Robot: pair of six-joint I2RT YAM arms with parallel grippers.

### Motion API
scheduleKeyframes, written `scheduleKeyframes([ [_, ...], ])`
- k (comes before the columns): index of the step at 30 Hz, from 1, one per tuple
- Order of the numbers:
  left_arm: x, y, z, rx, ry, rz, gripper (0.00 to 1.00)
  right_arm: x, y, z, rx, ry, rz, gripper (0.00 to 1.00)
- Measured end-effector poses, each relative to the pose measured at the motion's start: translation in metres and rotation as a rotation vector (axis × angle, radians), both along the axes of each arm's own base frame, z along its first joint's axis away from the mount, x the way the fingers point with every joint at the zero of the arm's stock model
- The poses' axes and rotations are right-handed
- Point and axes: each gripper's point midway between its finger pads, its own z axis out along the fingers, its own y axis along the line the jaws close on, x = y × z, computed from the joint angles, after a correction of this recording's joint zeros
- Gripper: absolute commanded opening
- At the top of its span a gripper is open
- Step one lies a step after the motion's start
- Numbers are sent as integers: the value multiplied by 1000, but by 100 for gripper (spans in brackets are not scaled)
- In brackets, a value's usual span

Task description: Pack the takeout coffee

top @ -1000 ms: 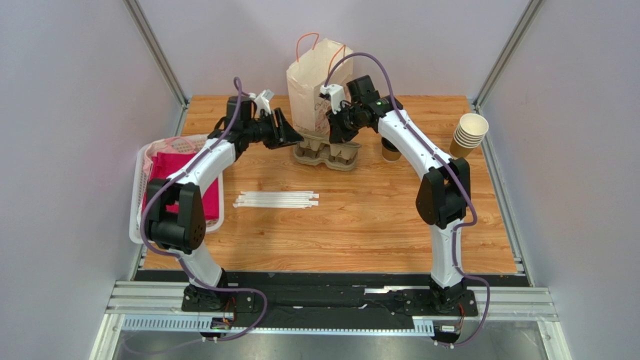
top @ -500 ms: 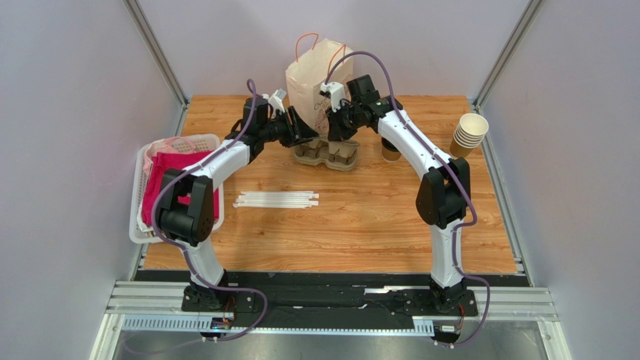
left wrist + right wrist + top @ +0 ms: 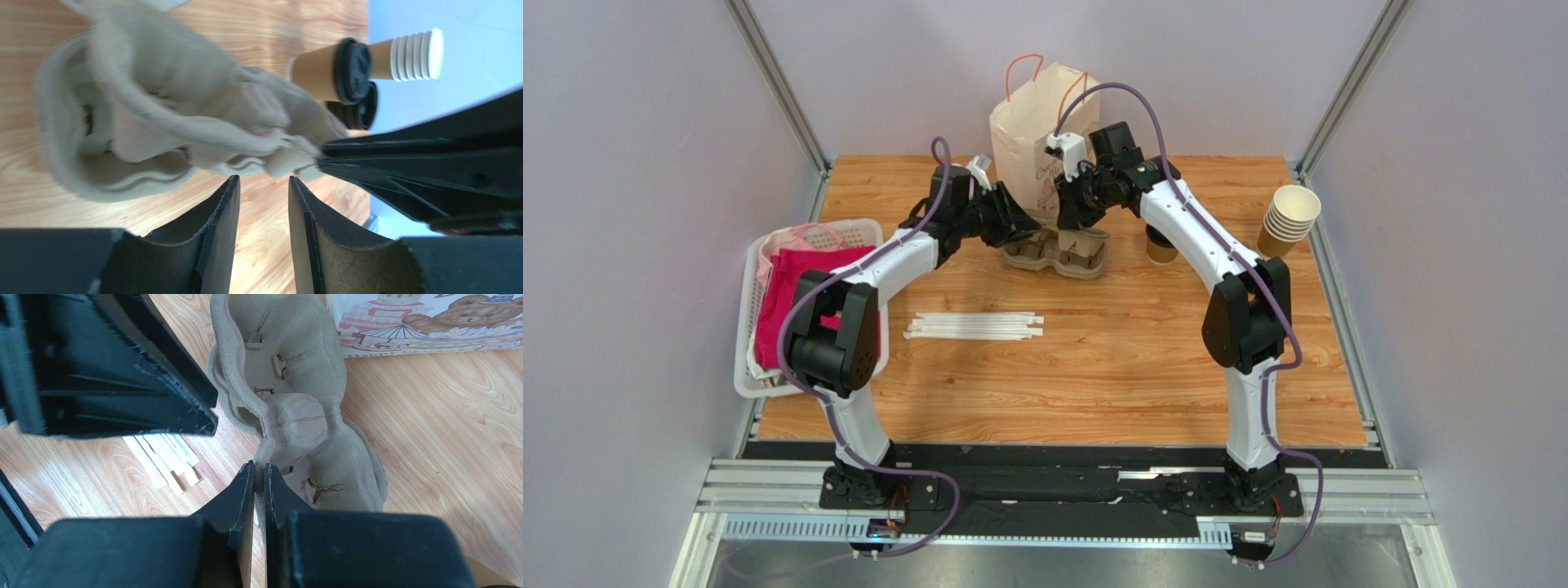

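Beside cup carrier [image 3: 153, 110], left hand [image 3: 263, 179] closer

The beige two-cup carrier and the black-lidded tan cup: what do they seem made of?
The beige two-cup carrier: probably moulded paper pulp, matt and rough; its walls look fibrous, with soft, uneven edges. The tan-brown cup: likely paper, smooth and matt. Its round black lid: probably plastic, given its slight gloss and moulded rim.
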Motion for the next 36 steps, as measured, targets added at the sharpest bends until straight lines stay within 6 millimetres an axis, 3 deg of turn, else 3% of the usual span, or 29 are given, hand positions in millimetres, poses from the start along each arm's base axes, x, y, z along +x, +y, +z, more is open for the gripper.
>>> scheduleKeyframes([
  [6, -1, 11, -19, 63, 66, 58, 43, -1, 2, 1, 10, 3, 4, 0],
  [13, -3, 5, -15, 18, 49, 34, 50, -1, 2, 1, 13, 6, 5, 0],
  [24, -3, 1, -12, -26, 48, 35, 53, -5, 0, -9, 2, 28, 5, 0],
  [36, 1, 11, -21, 8, 72, 83, 54, -6, 1, -9, 4, 31, 9, 0],
])
